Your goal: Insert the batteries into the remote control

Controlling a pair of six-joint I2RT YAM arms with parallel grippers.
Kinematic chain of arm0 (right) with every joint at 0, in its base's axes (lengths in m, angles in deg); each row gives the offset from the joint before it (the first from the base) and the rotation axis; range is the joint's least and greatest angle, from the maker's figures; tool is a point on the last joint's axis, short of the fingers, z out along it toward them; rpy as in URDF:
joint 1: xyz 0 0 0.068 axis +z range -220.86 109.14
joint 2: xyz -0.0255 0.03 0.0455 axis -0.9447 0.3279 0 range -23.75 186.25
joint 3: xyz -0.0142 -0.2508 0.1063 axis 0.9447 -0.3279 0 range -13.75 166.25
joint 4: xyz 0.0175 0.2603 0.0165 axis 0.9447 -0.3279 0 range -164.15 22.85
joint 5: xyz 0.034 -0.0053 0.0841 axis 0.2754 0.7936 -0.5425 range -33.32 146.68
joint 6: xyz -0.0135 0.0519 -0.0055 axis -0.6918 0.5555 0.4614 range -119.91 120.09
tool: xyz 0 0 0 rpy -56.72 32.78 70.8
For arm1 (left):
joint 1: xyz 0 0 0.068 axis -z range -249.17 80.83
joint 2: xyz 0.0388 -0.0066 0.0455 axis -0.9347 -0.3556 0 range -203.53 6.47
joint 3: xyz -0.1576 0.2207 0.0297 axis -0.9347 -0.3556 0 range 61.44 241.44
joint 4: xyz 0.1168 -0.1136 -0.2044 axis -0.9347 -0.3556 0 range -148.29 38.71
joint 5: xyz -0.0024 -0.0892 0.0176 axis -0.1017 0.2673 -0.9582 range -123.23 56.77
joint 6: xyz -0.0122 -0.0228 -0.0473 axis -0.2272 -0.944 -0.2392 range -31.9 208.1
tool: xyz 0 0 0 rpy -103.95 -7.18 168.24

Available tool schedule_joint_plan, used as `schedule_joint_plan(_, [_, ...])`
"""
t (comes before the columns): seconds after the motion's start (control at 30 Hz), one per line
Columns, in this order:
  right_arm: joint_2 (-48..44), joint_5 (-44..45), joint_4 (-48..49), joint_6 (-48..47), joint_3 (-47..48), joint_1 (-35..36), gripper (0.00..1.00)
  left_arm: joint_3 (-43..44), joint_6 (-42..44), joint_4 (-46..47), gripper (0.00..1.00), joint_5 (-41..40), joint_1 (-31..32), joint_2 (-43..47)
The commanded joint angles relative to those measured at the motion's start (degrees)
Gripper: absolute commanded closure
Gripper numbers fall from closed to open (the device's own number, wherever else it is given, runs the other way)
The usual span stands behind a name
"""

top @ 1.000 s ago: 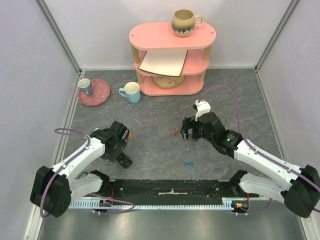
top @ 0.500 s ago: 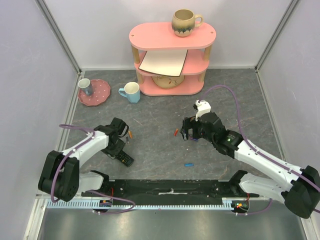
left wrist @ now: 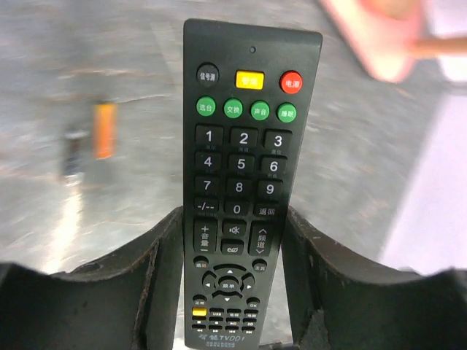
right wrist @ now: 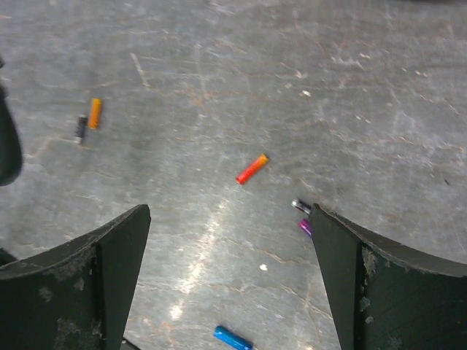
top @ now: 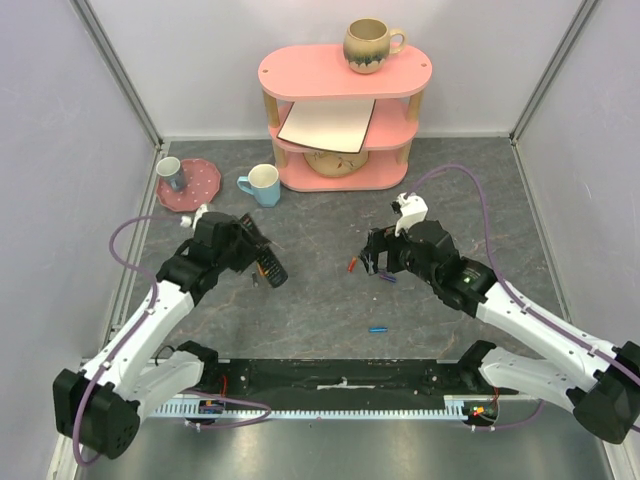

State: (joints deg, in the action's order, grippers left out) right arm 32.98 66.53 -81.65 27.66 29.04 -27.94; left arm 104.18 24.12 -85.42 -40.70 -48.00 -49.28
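The left gripper (left wrist: 232, 233) is pinching the remote control (left wrist: 244, 131) by its lower half, one finger on each long edge, button face toward the wrist camera; the remote hangs in the air over the left side of the worktop (right wrist: 365, 87), well apart from the other arm. The right gripper (right wrist: 228, 240) is spread wide and carries nothing; it hovers above the red-orange battery (right wrist: 252, 168), with the blue battery (right wrist: 232, 337) nearer the arm bases and an orange battery (right wrist: 95, 113) off toward the left arm.

To do this step well, the remote probably needs turning so its back faces up (the battery bay is not visible from here, so its place is a guess); the fingers sit low on the body and may cover the lid, so a regrip nearer the top could help. The right gripper should stay up and close on the remote that the left gripper brings to it.
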Motion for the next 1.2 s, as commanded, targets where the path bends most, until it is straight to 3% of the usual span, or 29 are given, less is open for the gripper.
schedule_joint_plan(0.0, [1.01, -9.65, 3.51, 1.51, 6.07, 0.06, 0.02, -1.16, 10.72, 26.62, 0.98, 17.54, 1.33, 0.82])
schedule_joint_plan(0.03, [1.8, -12.98, 4.65, 2.39, 6.6, 0.06, 0.02, -3.0, 11.16, 35.97, 0.98, 22.62, 1.85, 0.38])
schedule_joint_plan(0.13, [0.58, -21.6, 12.26, 7.64, 4.68, -0.73, 0.02, -5.38, 11.16, 50.32, 0.98, 29.58, 3.78, -1.82])
schedule_joint_plan(0.37, [-0.48, -37.08, 32.76, 21.79, -3.67, -6.52, 0.02, -8.02, 5.73, 78.04, 0.98, 40.94, 4.85, -7.97])
schedule_joint_plan(0.7, [3.3, -42.8, 49.82, 28.85, -8.07, -6.79, 0.02, -8.46, -1.58, 90.46, 0.98, 41.13, 6.78, -14.12])
schedule_joint_plan(1.17, [6.46, -44.12, 45.79, 22.44, -6.84, -6.53, 0.04, -9.78, -9.22, 101.36, 0.98, 39.81, 9.77, -19.31])
